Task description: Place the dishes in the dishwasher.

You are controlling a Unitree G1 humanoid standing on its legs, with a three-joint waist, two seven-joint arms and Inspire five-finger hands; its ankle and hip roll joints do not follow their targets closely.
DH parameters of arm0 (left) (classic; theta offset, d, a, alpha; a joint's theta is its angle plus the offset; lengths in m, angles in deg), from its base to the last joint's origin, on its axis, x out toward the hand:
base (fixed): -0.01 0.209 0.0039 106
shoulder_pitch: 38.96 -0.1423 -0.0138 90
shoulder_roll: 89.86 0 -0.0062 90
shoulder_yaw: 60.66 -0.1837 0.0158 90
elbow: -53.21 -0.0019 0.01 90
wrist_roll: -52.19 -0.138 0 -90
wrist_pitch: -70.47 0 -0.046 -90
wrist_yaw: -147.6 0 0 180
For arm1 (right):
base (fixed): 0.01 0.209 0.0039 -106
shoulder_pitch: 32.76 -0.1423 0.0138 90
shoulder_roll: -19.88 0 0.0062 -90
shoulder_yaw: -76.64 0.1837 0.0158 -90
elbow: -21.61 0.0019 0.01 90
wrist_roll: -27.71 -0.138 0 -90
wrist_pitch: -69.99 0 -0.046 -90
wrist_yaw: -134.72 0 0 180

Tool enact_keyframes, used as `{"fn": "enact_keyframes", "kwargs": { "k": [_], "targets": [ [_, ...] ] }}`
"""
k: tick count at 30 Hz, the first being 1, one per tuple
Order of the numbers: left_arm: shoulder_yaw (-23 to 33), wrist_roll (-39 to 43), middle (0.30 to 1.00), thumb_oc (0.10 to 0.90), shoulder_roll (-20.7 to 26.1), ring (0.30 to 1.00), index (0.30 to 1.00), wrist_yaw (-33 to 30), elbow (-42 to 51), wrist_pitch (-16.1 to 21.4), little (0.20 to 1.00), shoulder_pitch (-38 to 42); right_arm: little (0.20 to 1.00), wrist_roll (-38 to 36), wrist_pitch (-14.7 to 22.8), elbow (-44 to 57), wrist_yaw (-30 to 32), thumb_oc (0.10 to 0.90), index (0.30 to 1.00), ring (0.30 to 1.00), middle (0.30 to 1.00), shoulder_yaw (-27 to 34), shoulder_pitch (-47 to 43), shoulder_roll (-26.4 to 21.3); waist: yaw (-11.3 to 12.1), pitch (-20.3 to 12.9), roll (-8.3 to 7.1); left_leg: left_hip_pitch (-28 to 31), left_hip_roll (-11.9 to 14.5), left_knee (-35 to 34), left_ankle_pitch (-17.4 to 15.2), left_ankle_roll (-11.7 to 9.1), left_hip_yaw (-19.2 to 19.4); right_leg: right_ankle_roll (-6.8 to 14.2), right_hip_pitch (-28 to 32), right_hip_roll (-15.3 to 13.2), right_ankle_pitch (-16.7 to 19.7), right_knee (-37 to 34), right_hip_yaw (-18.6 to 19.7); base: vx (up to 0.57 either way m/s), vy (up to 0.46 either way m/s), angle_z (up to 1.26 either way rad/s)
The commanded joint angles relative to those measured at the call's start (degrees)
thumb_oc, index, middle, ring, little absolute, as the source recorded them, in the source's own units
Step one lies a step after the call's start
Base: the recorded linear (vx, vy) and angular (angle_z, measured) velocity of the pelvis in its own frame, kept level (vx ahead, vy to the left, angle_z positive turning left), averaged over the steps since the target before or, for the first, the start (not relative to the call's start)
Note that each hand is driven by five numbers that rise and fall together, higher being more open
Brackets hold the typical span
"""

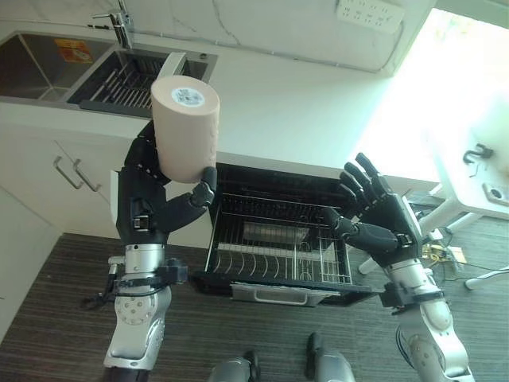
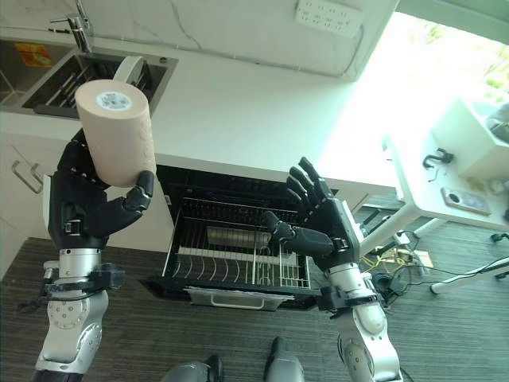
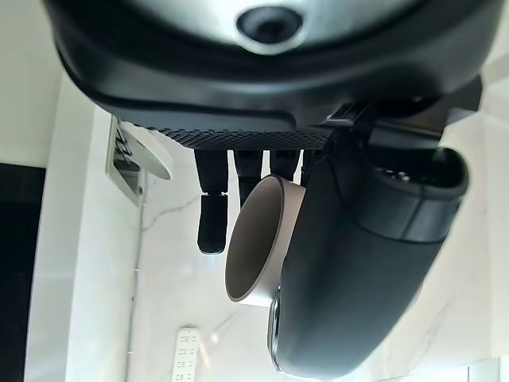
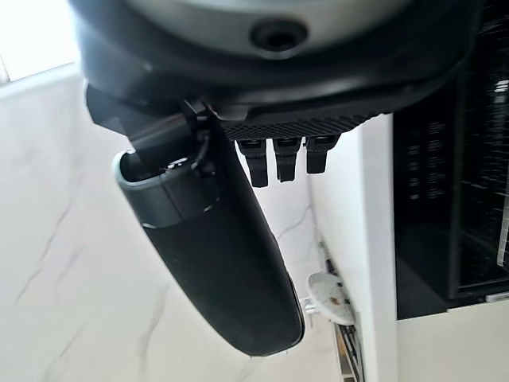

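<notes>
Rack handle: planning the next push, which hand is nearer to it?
Right. The right hand hangs open above the rack handle's right; the left hand holds the cup farther off.

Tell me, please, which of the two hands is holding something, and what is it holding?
The left hand holds something: its fingers and thumb curl round a beige cup, lifted bottom-up above the open dishwasher rack. The right hand is open and holds nothing.

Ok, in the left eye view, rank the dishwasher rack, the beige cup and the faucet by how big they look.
1. dishwasher rack, widest by far.
2. beige cup, held up in the left robot hand; it is nearer the camera, so it looks bigger than it really is.
3. faucet, smallest, far back at the sink.
</notes>
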Motion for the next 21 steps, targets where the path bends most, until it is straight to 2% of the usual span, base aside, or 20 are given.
{"fn": "enact_keyframes", "kwargs": {
  "k": [1, 3, 8, 12, 13, 16, 21],
  "targets": [
    [-0.1, -4.5, 0.3, 0.4, 1.4, 0.3, 0.3, -1.8, 9.3, 3.9, 0.3, 4.4, 0.9, -2.7, 3.6, 5.9, 0.3, 0.8, 0.9, 0.9, 0.9, 2.4, -5.1, -2.7, -0.1, -3.3, -0.04, -0.2, 8.6, -3.2, -2.4, -6.7, -3.7, 2.4, 6.7, 2.0, -5.0, -1.4, -2.1, 0.1, -0.276, 0.15],
    [-0.4, -5.3, 0.3, 0.4, 1.6, 0.3, 0.3, -3.5, 8.8, 4.4, 0.3, 4.4, 0.9, -2.5, 3.1, 5.8, 0.7, 0.8, 0.9, 0.9, 0.9, 1.7, -6.1, -3.3, 0.2, -3.5, -0.05, -0.2, 9.4, -3.2, -2.1, -7.3, -3.6, 1.9, 6.9, 2.3, -5.6, -1.4, -2.2, 0.07, -0.235, 0.0],
    [-0.8, -5.2, 0.3, 0.4, 2.0, 0.3, 0.3, -2.9, 8.0, 2.4, 0.3, 3.8, 0.9, -4.2, 2.3, 6.0, -0.2, 0.8, 0.9, 0.9, 0.9, 1.3, -7.9, -4.6, 0.4, -4.0, 0.35, 0.1, 10.9, -3.2, -1.7, -8.4, -3.7, 1.1, 7.5, 2.9, -6.7, -1.4, -2.6, 0.02, -0.159, -0.16],
    [-2.6, -10.6, 0.3, 0.4, 2.5, 0.3, 0.3, -5.2, 5.6, 3.6, 0.3, 4.0, 0.9, -6.4, 1.5, 5.9, -3.1, 0.8, 0.9, 0.9, 0.9, 0.4, -9.0, -5.5, 0.1, -4.4, 0.98, 1.0, 11.7, -3.2, -1.5, -9.0, -3.7, 0.6, 8.3, 3.5, -7.3, -1.4, -2.7, 0.01, -0.087, -0.07],
    [-3.2, -13.1, 0.3, 0.4, 2.8, 0.3, 0.3, -7.7, 4.7, 5.1, 0.3, 4.3, 0.9, -7.3, 1.4, 5.7, -3.9, 0.8, 0.9, 0.9, 0.9, 0.1, -9.5, -5.8, 0.0, -4.7, 1.09, 1.2, 11.8, -3.2, -1.6, -9.2, -3.7, 0.5, 8.5, 3.7, -7.4, -1.4, -2.7, 0.03, -0.069, -0.08],
    [-5.1, -15.2, 0.3, 0.4, 2.6, 0.3, 0.3, -9.5, 1.6, 4.9, 0.3, 5.5, 0.9, -8.6, 1.9, 5.2, -4.8, 0.8, 0.9, 0.9, 0.9, -0.9, -10.9, -5.7, -0.1, -5.3, 1.17, 1.8, 12.1, -3.2, -1.8, -9.5, -3.7, 0.3, 9.1, 3.9, -7.7, -1.4, -2.9, 0.04, -0.039, -0.03],
    [-10.7, -22.9, 0.3, 0.4, 1.8, 0.3, 0.3, -13.6, -4.8, 6.7, 0.3, 8.1, 0.9, -12.5, 2.8, 5.6, -5.5, 0.8, 0.9, 0.9, 0.9, -2.9, -13.6, -3.8, -0.3, -6.3, 1.36, 2.8, 11.9, -3.2, -2.5, -9.6, -4.0, 0.3, 9.8, 3.9, -8.0, -1.4, -2.3, 0.04, 0.016, 0.01]
  ]
}}
